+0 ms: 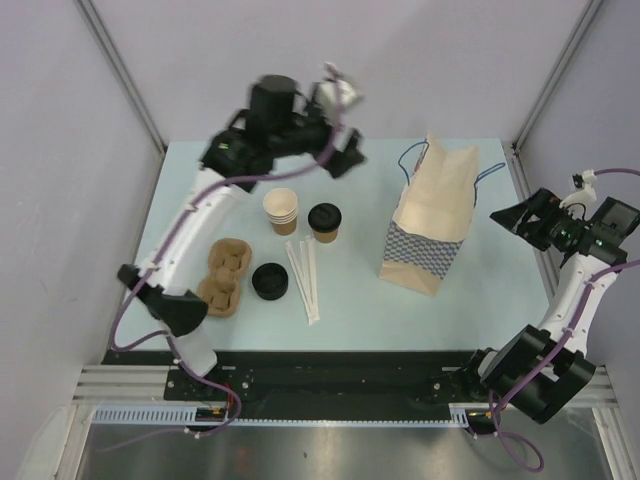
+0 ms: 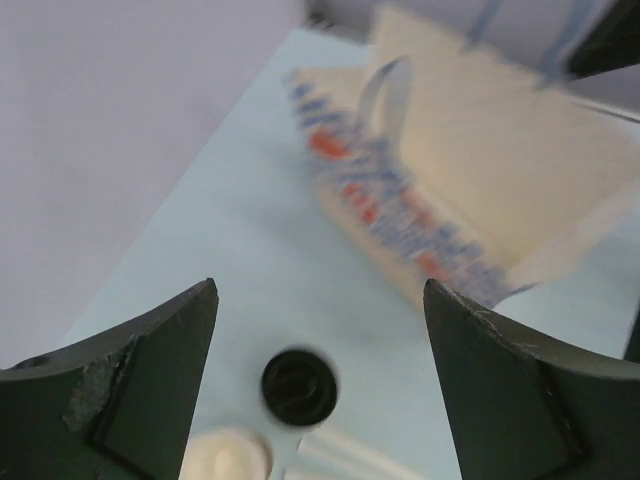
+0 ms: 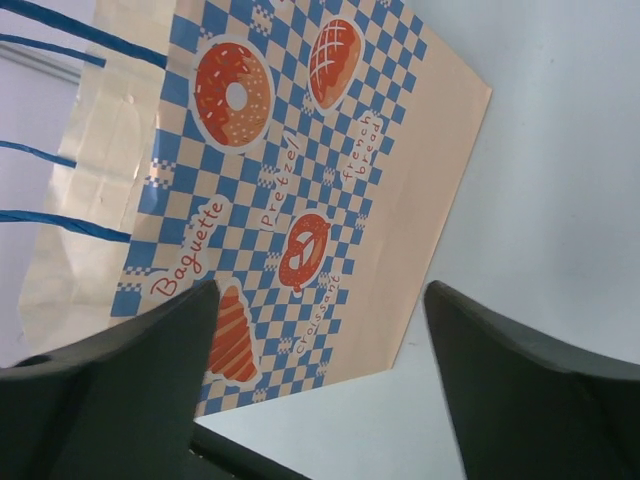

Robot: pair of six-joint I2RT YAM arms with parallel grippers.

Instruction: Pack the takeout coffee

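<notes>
The takeout coffee [image 1: 324, 222], a tan cup with a black lid, stands upright mid-table, right of the lidless cup stack. In the left wrist view its lid [image 2: 299, 386] shows from above, low between my fingers and well below them. My left gripper [image 1: 348, 157] is open and empty, raised above the table behind the coffee; it also shows in its wrist view [image 2: 320, 290]. My right gripper [image 1: 512, 222] is open and empty at the right edge, facing the printed side of the paper bag [image 3: 290, 180]; it also shows in its wrist view [image 3: 320, 290].
The paper bag [image 1: 432, 215] with blue handles stands right of centre, also in the left wrist view [image 2: 470, 190]. A stack of lidless cups [image 1: 281, 210], loose black lids [image 1: 269, 281], a brown cup carrier [image 1: 224, 275] and white stirrers [image 1: 305, 275] lie at left-centre.
</notes>
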